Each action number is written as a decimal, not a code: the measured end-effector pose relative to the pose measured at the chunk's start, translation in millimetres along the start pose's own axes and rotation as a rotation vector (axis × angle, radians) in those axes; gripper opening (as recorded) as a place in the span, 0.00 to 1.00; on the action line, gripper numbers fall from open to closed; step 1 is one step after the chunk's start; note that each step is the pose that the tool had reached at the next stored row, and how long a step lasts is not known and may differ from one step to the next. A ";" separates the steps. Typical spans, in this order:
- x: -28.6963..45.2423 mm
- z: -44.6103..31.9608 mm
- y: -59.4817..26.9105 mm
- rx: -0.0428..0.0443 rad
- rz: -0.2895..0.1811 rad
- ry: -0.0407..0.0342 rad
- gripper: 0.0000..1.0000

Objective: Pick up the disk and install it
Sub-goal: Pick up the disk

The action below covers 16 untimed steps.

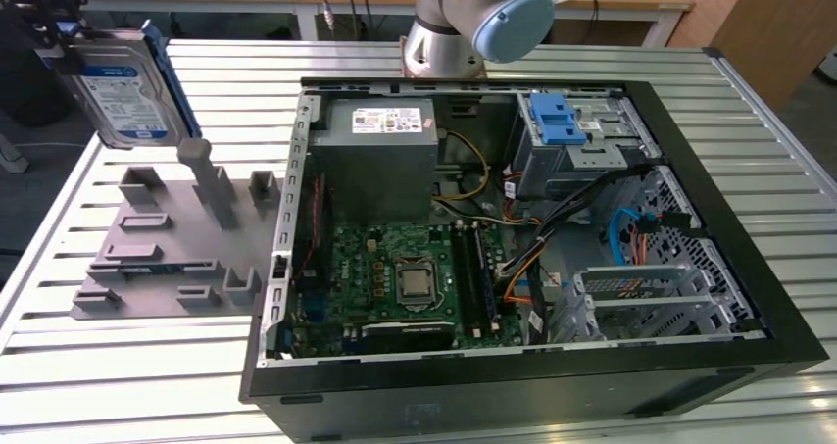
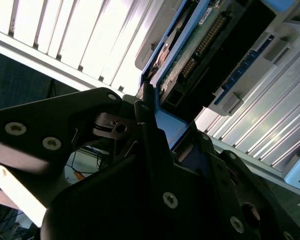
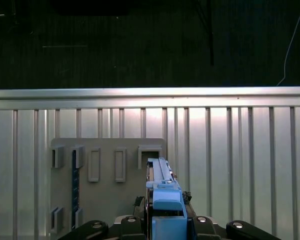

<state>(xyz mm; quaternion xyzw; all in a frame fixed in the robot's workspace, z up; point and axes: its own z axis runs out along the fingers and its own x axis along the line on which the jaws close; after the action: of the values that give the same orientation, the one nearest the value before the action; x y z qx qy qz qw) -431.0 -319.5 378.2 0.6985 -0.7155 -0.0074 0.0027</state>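
At the exterior view's left, the disk [image 1: 124, 96] is being held upright and slightly tilted, label side facing the camera, above the grey plate [image 1: 157, 258] lying on the slatted table [image 1: 131, 366]. It is being gripped at its upper end by the gripper [image 1: 59, 34], with the rest of its body hanging below the fingers. Its lower corner is being kept close to the top of the tallest post [image 1: 216, 184] on the plate; whether the two are touching cannot be told.

In the second wrist view, the black fingers [image 2: 145, 125] are being pressed narrowly against the blue rail of the disk [image 2: 205, 40], one on either side, so the gripper [image 2: 152, 107] is clamped on it. The disk's underside and connector end are being shown running away from the fingertips.

In the first wrist view, the disk [image 3: 165, 195] is being seen edge-on, its blue rail standing out from the gripper [image 3: 165, 227] over the plate [image 3: 107, 200].

Further to the exterior view's right, the open case [image 1: 732, 297] is being shown lying on its side, well apart from the disk. The board [image 1: 392, 277] is being shown at its floor, and the blue latch [image 1: 556, 121] at its far corner. The arm [image 1: 477, 13] is being shown standing behind the case.
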 end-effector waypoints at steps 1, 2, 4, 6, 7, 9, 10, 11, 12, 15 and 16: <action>0.0 -0.2 0.0 0.0000 0.000 0.0000 0.36; 0.0 -0.4 0.0 0.0000 0.000 0.0000 0.36; 0.0 -1.0 0.0 0.0000 0.000 0.0000 0.36; 0.0 -2.0 0.0 -0.0001 0.000 0.0001 0.36; 0.0 -2.9 0.0 -0.0002 0.000 0.0001 0.36; 0.0 -4.6 0.0 0.0000 0.000 0.0000 0.36; 0.0 -5.5 0.1 -0.0001 0.000 0.0000 0.36; 0.0 -6.5 0.1 0.0000 0.000 0.0000 0.36; -0.1 -7.5 0.1 0.0001 0.000 0.0000 0.36; -0.1 -10.8 0.1 0.0001 0.000 0.0000 0.36; -0.1 -12.0 0.2 0.0001 0.000 0.0000 0.36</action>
<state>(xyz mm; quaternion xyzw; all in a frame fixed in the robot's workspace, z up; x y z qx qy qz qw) -431.0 -319.5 390.1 0.6985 -0.7155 -0.0074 0.0027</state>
